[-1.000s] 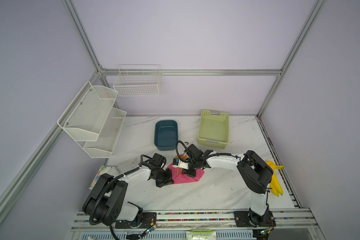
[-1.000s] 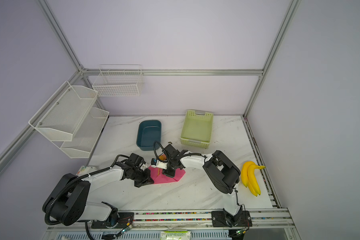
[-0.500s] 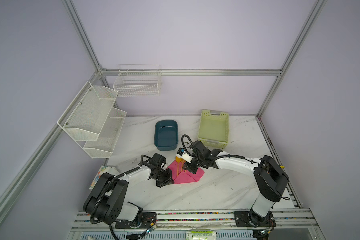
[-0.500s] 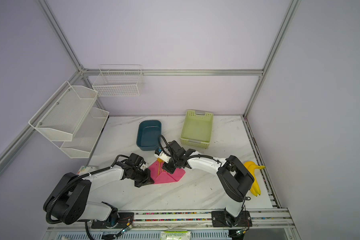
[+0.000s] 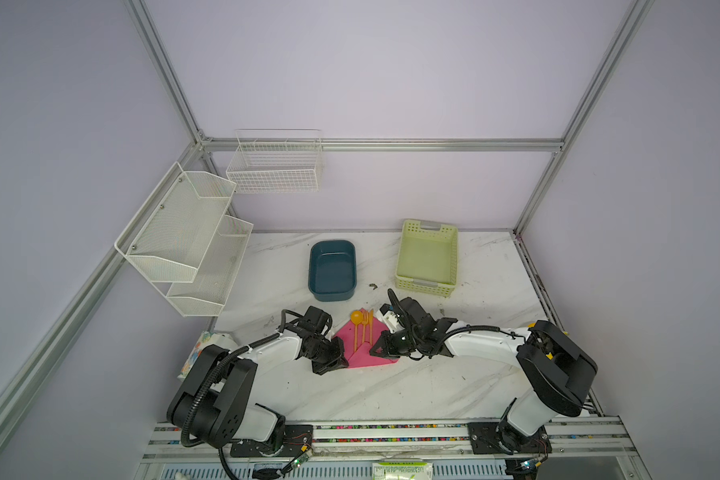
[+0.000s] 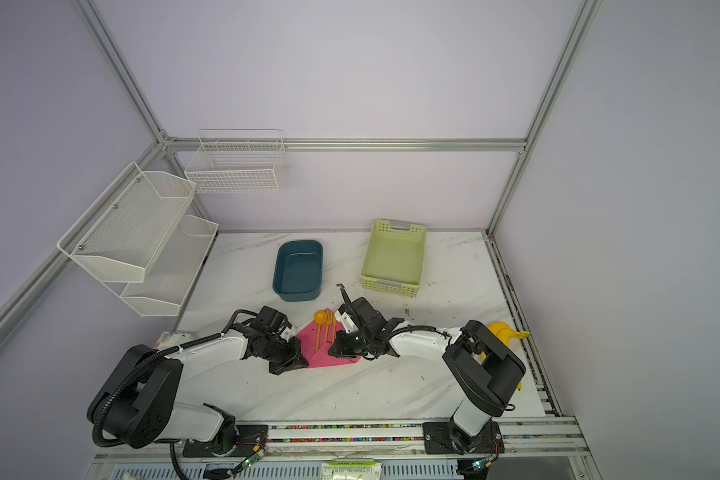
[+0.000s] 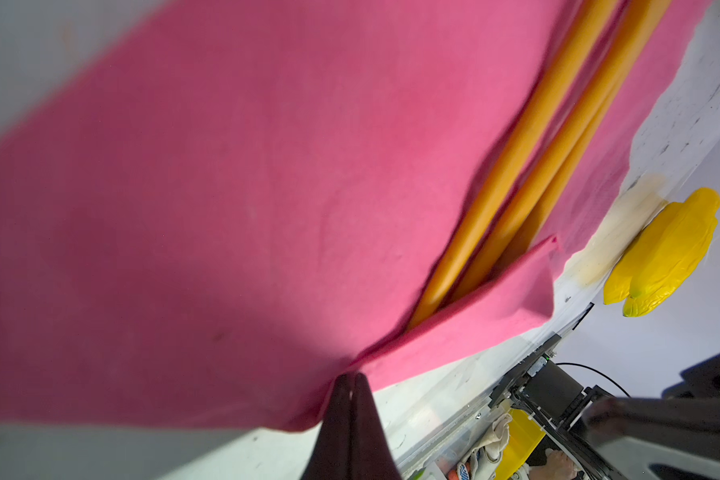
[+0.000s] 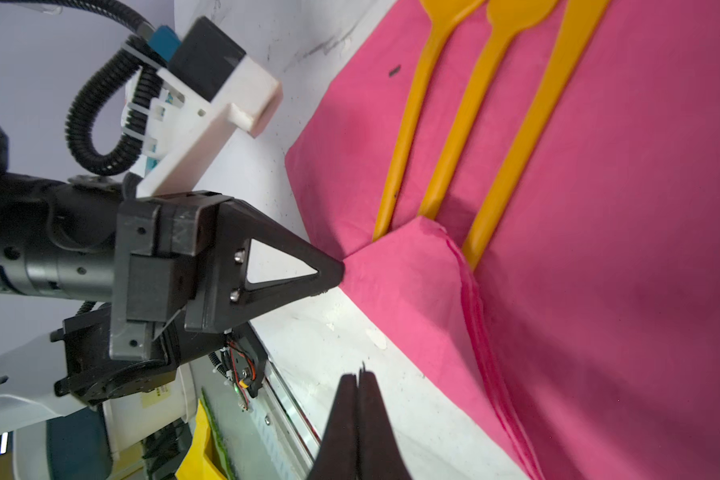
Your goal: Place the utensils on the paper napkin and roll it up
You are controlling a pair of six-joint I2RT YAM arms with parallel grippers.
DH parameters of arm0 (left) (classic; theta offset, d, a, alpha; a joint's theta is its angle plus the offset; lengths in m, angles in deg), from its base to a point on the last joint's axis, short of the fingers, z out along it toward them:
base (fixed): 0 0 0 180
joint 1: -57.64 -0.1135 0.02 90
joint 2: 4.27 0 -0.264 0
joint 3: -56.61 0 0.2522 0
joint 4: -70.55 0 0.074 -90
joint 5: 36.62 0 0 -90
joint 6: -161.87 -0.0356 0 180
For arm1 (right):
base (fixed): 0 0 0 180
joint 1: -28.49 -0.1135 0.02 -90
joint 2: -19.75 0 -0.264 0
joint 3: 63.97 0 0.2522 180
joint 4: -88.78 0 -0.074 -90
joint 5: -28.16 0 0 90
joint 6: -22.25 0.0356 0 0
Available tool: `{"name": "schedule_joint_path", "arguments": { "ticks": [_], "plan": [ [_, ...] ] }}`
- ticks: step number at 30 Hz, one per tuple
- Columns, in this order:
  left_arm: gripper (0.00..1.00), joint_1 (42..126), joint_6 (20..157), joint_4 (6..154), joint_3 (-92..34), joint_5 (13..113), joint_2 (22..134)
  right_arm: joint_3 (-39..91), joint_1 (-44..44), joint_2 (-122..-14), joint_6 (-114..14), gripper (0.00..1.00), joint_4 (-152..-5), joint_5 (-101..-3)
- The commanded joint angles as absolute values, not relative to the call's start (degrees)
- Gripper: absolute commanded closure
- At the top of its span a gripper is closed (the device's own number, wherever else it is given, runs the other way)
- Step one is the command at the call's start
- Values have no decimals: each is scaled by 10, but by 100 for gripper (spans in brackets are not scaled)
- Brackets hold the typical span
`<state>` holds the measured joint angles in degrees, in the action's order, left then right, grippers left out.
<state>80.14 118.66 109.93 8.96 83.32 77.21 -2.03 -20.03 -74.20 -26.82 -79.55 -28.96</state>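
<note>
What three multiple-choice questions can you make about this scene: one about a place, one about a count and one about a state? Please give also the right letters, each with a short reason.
1. Where do the utensils lie?
A) on the paper napkin
B) wholly under it
C) apart from it

2. How many utensils are there?
A) one
B) two
C) three

3. How is the left end effector?
A) wide open
B) shut on the folded edge of the paper napkin
C) raised far above it

Answers:
1 A: in the right wrist view the orange handles rest on the pink sheet.
2 C: three handles lie side by side.
3 B: in the left wrist view its tips meet at the fold.
</note>
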Motion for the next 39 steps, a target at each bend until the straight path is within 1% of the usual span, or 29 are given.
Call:
{"name": "schedule_joint_path", "arguments": {
  "ticks": [1, 23, 30, 31, 34, 39],
  "plan": [
    [100, 801, 1177, 1107, 108, 812, 788, -27, -196, -755, -211, 96, -826, -274],
    [100, 801, 1178, 1127, 88, 805, 782, -55, -172, -804, -217, 97, -813, -301],
    [100, 801, 1179, 1142, 37, 824, 772, -62, -166, -808, -217, 98, -812, -304],
    [100, 801, 1178, 1144, 26, 830, 753, -62, -166, -808, -218, 98, -812, -304],
    [100, 802, 1179, 1148, -4, 843, 747, -62, -165, -809, -222, 98, -809, -304],
    [100, 824, 1180, 1147, -43, 855, 759, -63, -165, -808, -221, 98, -808, -305]
  ]
}}
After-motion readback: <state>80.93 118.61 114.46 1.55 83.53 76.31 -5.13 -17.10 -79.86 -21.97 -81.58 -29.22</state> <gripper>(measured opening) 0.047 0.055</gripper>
